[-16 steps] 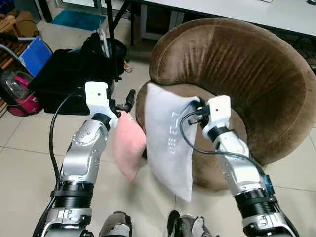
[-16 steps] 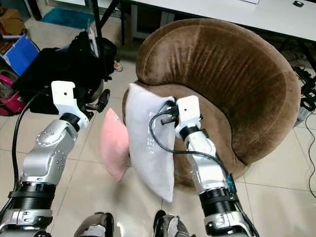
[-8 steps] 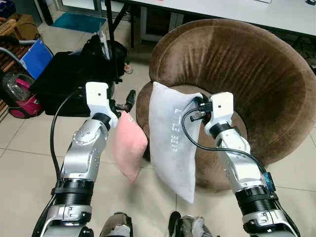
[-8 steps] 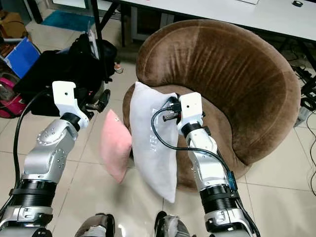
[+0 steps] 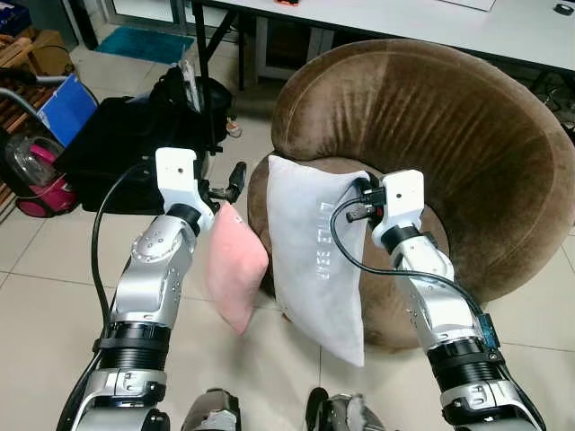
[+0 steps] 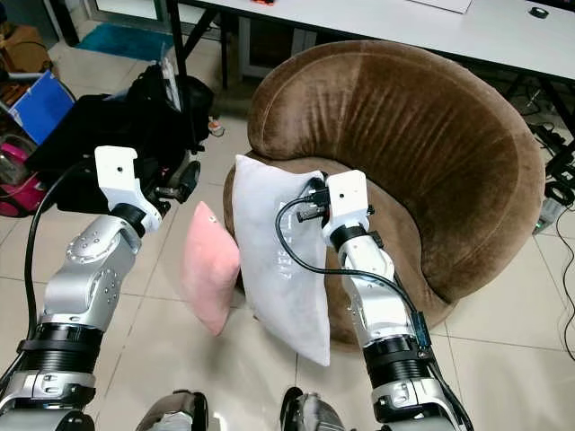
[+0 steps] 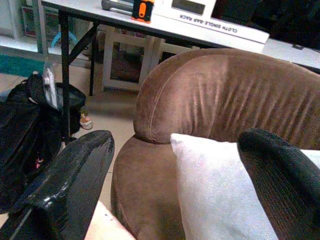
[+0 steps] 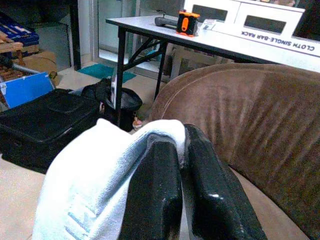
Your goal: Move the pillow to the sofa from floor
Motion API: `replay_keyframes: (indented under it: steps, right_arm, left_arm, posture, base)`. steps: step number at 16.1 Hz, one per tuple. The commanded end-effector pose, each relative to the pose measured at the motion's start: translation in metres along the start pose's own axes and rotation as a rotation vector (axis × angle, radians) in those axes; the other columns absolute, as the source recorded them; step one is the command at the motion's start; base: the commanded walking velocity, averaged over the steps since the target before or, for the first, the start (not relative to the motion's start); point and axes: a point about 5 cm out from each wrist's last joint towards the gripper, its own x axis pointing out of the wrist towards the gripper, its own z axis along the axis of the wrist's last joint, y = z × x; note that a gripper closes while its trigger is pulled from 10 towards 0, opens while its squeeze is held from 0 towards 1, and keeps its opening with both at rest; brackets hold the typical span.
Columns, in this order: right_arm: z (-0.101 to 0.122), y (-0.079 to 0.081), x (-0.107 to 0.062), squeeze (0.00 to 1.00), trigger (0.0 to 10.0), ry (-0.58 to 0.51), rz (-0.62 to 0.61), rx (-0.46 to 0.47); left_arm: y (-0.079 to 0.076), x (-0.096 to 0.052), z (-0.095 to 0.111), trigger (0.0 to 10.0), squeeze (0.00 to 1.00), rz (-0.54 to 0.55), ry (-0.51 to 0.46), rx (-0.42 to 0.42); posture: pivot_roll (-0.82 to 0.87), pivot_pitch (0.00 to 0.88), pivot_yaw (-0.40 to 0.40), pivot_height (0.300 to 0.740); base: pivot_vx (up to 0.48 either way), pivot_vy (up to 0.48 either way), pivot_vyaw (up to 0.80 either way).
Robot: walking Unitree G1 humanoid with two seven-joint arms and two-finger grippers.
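A white pillow (image 5: 314,260) hangs upright against the front of the round brown sofa (image 5: 467,135), its lower corner near the floor. My right gripper (image 5: 358,199) is shut on its upper corner; the right wrist view shows the black fingers (image 8: 155,195) pinched on the white fabric (image 8: 95,190). A smaller pink pillow (image 5: 235,269) stands on end beside the sofa's left front, just under my left gripper (image 5: 235,178). That gripper is open, its fingers (image 7: 75,175) wide apart above the pink pillow, holding nothing.
A black bag (image 5: 117,135) lies on the tiled floor to the left, with a pink appliance (image 5: 36,171) and a blue box (image 5: 65,99) beyond it. A white table (image 5: 503,27) on black legs (image 5: 202,36) stands behind the sofa. Bare tiles lie at the lower left.
The white pillow has swung slightly, its lower corner moving toward the sofa, while the right gripper keeps its hold. The left arm and pink pillow have stayed put.
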Motion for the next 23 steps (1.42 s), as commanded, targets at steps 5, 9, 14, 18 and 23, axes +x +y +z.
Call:
replay_keyframes:
  steps: [5, 9, 14, 18, 23]
  right_arm:
    - [0.017, -0.009, 0.007, 0.00, 10.0, -0.080, -0.037, -0.009]
    - [0.020, -0.012, 0.009, 0.00, 10.0, -0.096, -0.047, -0.011]
    - [0.018, -0.015, 0.007, 0.00, 10.0, -0.095, -0.052, -0.012]
    - [0.017, -0.015, 0.006, 0.00, 10.0, -0.092, -0.048, -0.015]
    - [0.014, -0.015, 0.004, 0.00, 10.0, -0.084, -0.047, -0.017]
  left_arm:
    - [0.003, 0.005, 0.008, 10.0, 0.00, -0.011, -0.016, 0.042]
    - [0.003, 0.007, 0.009, 10.0, 0.00, -0.024, -0.001, 0.091]
    - [-0.002, 0.007, 0.007, 10.0, 0.00, -0.037, 0.006, 0.118]
    - [-0.005, 0.007, 0.007, 10.0, 0.00, -0.041, 0.007, 0.121]
    - [-0.008, 0.009, 0.009, 10.0, 0.00, -0.056, -0.001, 0.135]
  posture:
    - [0.14, 0.084, -0.068, 0.740]
    - [0.17, 0.088, -0.058, 0.740]
    - [0.23, 0.120, -0.071, 0.740]
    - [0.21, 0.122, -0.078, 0.740]
    - [0.20, 0.125, -0.069, 0.740]
  base:
    - [0.000, 0.000, 0.00]
    - [0.000, 0.000, 0.00]
    - [0.302, 0.000, 0.00]
    - [0.451, 0.000, 0.00]
    - [0.456, 0.000, 0.00]
